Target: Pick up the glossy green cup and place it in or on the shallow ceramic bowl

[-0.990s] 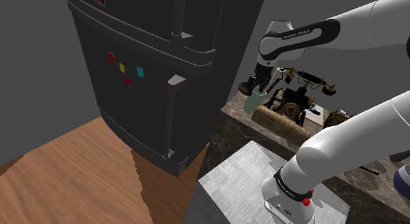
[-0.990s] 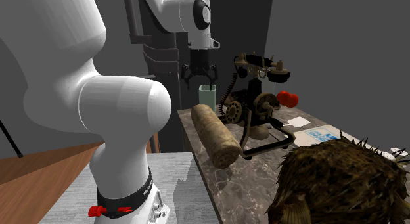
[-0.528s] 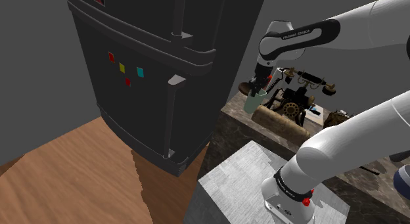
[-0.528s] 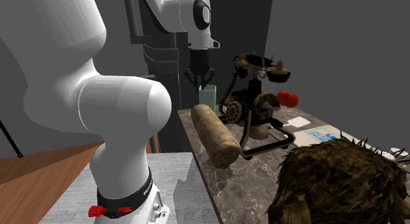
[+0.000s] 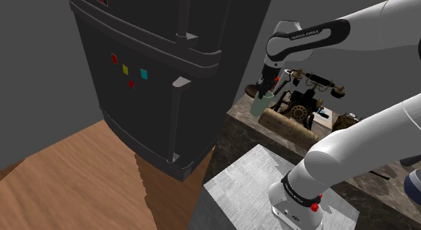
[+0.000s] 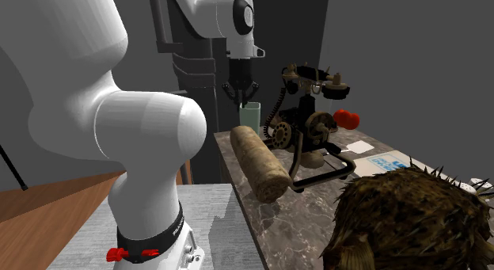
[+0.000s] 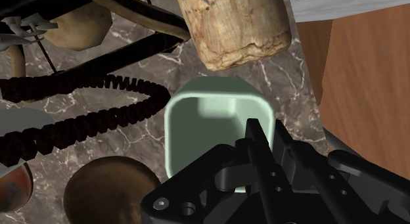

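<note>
Standing upright on the dark marbled counter, the pale green cup has its long axis vertical and its rounded-square mouth facing up. It sits just beside the old black telephone, on the side towards the dark fridge. From the wrist view the cup lies between the phone's coiled cord and the counter's edge. The cork-coloured log lies in front of the telephone, its end near the cup.

The gripper comes straight down onto the rim, its fingers drawn narrow and pinched on the cup's wall. A red object rests behind the telephone, and a brown spiky mass sits well nearer the camera. Wooden floor spreads below the fridge, with grey walls behind.
</note>
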Controlling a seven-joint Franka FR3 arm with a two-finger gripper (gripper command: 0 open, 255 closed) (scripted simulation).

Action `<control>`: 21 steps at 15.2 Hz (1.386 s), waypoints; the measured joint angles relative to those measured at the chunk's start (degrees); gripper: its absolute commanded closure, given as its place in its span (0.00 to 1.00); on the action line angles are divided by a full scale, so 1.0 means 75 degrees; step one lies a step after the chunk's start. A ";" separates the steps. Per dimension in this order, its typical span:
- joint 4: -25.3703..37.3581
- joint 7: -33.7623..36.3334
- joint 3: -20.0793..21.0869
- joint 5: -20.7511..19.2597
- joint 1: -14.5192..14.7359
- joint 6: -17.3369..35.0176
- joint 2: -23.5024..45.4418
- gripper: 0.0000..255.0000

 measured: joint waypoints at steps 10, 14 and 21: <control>0.0674 0.0015 0.0106 0.0003 0.0010 -0.1062 -0.0390 1.00; 0.0959 0.0023 0.0154 0.0006 0.0014 -0.1498 -0.0541 1.00; 0.1604 -0.0004 0.0206 0.0041 0.0032 -0.2210 -0.0609 1.00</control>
